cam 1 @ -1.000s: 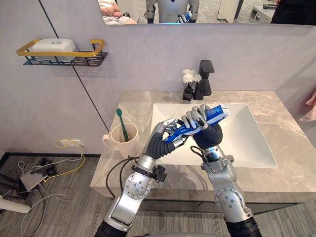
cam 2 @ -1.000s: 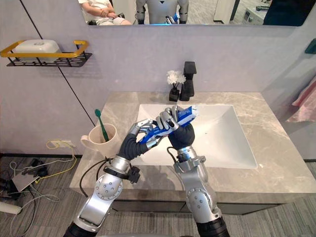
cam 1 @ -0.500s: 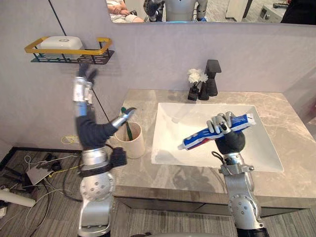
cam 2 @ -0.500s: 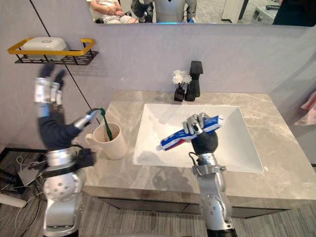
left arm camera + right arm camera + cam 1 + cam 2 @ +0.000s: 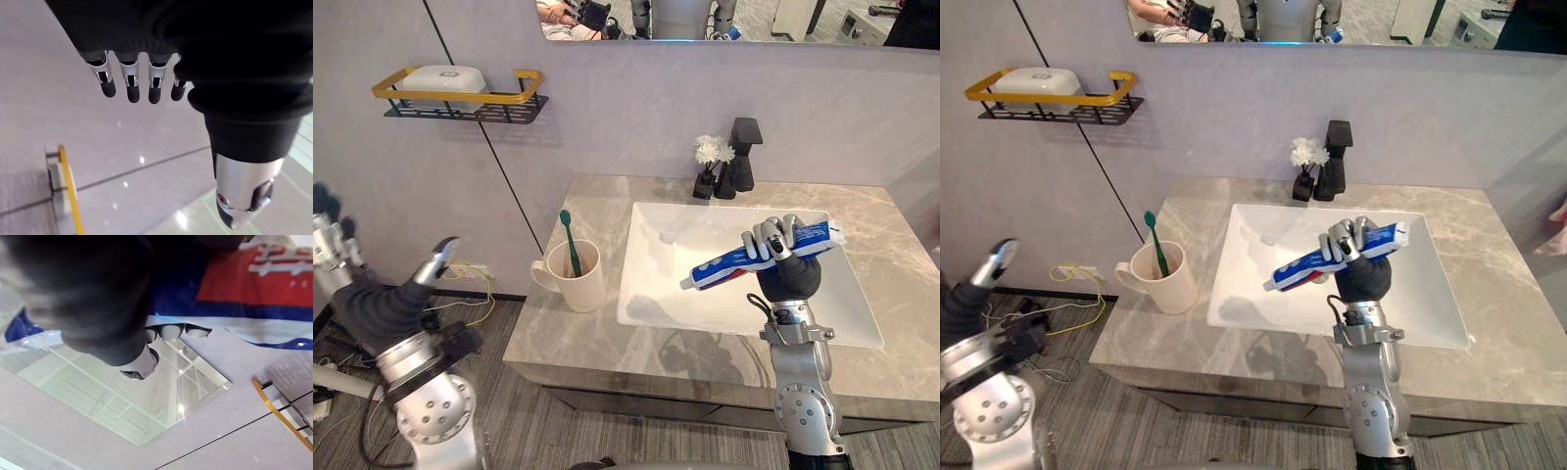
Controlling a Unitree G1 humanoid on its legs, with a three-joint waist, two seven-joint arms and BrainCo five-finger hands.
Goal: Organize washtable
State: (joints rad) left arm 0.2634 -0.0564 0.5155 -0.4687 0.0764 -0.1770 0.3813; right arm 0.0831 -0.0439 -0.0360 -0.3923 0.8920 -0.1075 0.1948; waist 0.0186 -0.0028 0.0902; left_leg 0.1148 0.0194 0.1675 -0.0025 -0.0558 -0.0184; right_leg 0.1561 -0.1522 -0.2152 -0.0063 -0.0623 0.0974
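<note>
My right hand (image 5: 785, 274) is raised over the white sink (image 5: 651, 299) and shut on a blue, red and white toothpaste tube (image 5: 724, 266). The tube lies slanted across its fingers, and the right wrist view shows the tube (image 5: 274, 289) pressed against the hand. A beige cup (image 5: 582, 284) stands on the marble counter (image 5: 607, 333) left of the sink, with a green toothbrush (image 5: 569, 240) upright in it. Far to the left, off the counter and by the wall, is my left hand (image 5: 374, 305). Its fingers (image 5: 128, 84) are straight and hold nothing.
A black faucet (image 5: 741, 166) and a small black vase of white flowers (image 5: 709, 155) stand behind the sink. A yellow-railed black wall shelf (image 5: 460, 98) carries a white soap box (image 5: 438, 78). A mirror (image 5: 724, 18) hangs above. Cables lie on the floor at left.
My left hand let go of the tube, swung up to the left, then moved out beside the counter. The right hand keeps the tube alone. The camera has shifted.
</note>
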